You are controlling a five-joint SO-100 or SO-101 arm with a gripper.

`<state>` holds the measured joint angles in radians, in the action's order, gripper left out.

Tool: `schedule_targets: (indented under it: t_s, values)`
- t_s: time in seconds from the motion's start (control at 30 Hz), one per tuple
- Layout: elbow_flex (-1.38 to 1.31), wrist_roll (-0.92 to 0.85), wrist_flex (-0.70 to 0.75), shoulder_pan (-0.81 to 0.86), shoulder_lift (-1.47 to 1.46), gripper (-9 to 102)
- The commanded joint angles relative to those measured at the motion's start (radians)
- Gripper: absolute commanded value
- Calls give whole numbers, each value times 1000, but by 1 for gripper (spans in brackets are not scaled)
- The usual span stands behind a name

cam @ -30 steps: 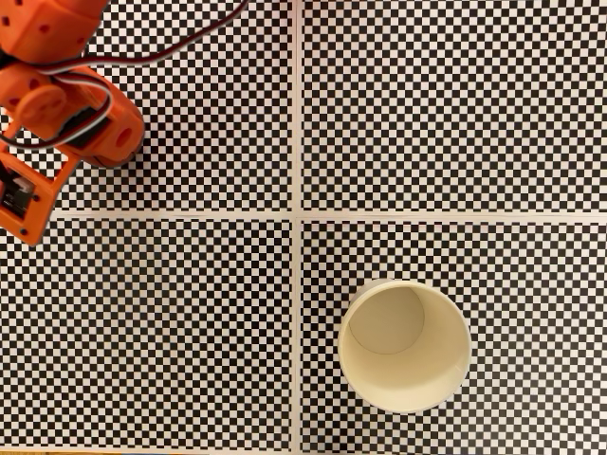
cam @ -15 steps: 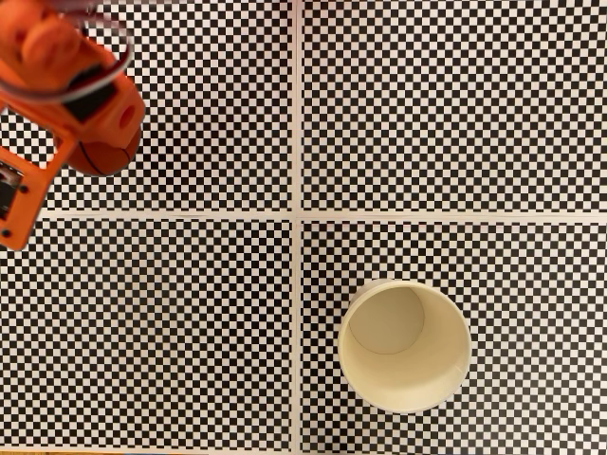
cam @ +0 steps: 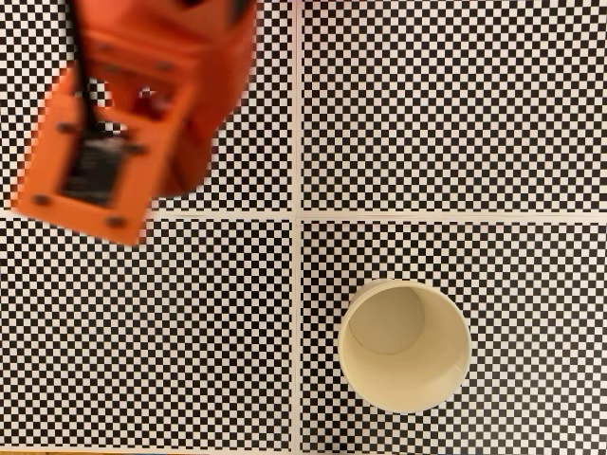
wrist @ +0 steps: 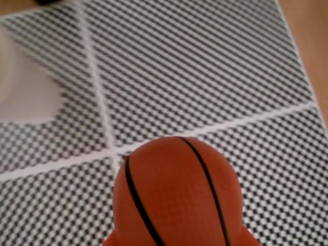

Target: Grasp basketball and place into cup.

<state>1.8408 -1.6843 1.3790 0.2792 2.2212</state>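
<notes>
Up close in the wrist view, the basketball (wrist: 177,192) fills the lower centre of the picture, orange-red with two thin black seam lines curving over its top, and it sits raised above the checkered mat (wrist: 195,66). At the very bottom edge, slivers of orange from the gripper (wrist: 177,241) flank the ball on both sides, so the gripper appears clamped on it, though the fingertips themselves are cut off by the frame. Beyond the ball, the mat's white dividing lines cross just to its upper left, and the cup (wrist: 25,82) shows as a pale blur well off to the upper left of the ball, near the picture's left edge. A strip of bare wooden table (wrist: 312,46) runs along the right edge past the mat.

Seen from above in the fixed view, the cup (cam: 405,346) stands upright in the lower right panel of the mat (cam: 455,104), its pale inside bare. The arm (cam: 133,104), a large blurred orange block, hangs over the upper left panel, well apart from the cup and on the far side of the white cross lines from it.
</notes>
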Motion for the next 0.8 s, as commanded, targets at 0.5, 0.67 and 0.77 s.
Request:
schedule_targets:
  t_s: [0.5,0.67,0.77]
  values:
    - [-242,193,5,-396,-9,3]
    - [-336,227,-9,-471,-83,5]
    - [-396,224,-11,-495,-153,5]
